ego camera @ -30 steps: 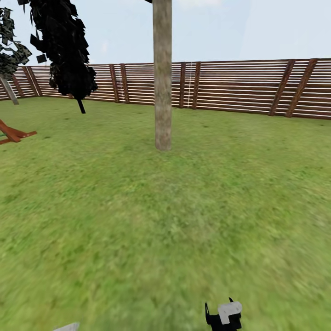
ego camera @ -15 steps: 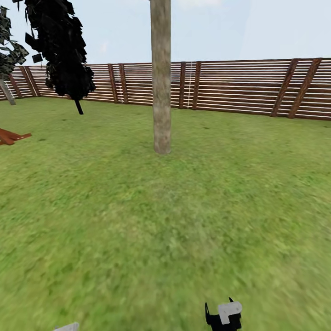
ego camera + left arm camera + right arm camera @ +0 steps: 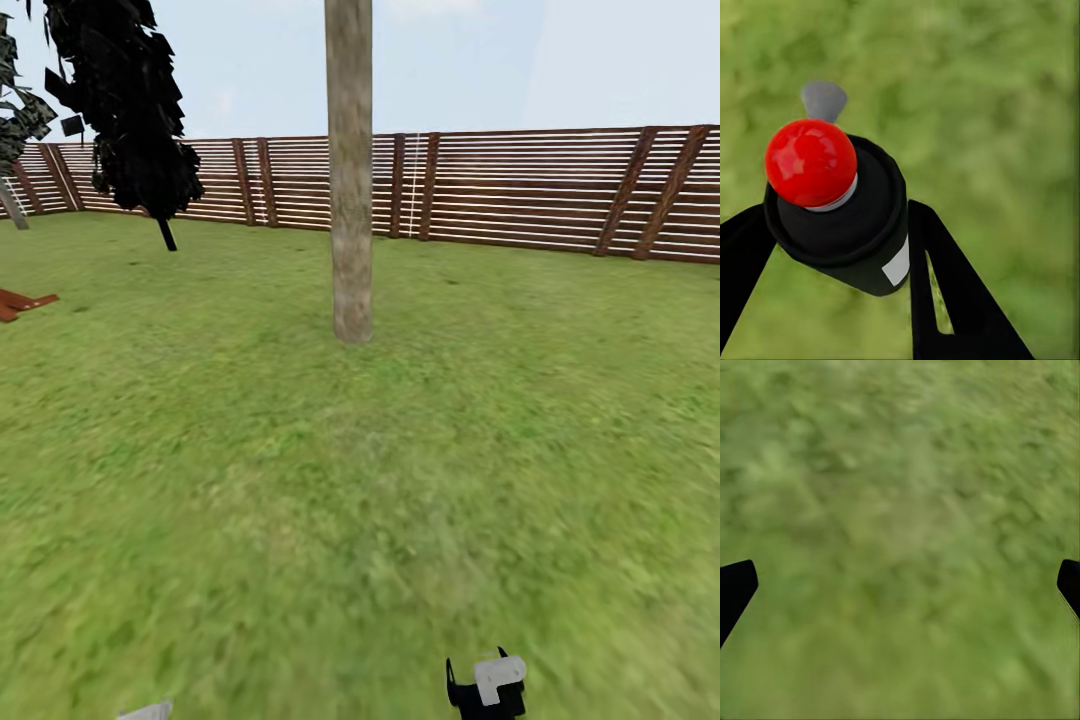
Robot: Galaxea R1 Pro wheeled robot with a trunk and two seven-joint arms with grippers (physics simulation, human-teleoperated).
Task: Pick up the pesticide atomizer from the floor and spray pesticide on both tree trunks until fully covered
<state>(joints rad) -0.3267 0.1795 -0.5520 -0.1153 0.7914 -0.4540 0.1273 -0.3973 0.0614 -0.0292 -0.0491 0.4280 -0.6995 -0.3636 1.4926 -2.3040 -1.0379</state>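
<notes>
My left gripper [image 3: 832, 247] pinches the atomizer [image 3: 836, 202]; my right gripper [image 3: 900, 585] hangs spread and empty. 1 tree trunk [image 3: 350, 170] stands upright straight ahead, well apart across the lawn [image 3: 360, 480].

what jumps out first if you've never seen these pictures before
The thick, bare, mottled grey-brown tree trunk stands upright on the green lawn, ahead in the head view, with the brown horizontal-slat wooden fence behind it. In the left wrist view, the left gripper is shut on a black pesticide atomizer with a shiny red round cap. A black column-shaped conifer stands further off at the left, near the fence.
</notes>
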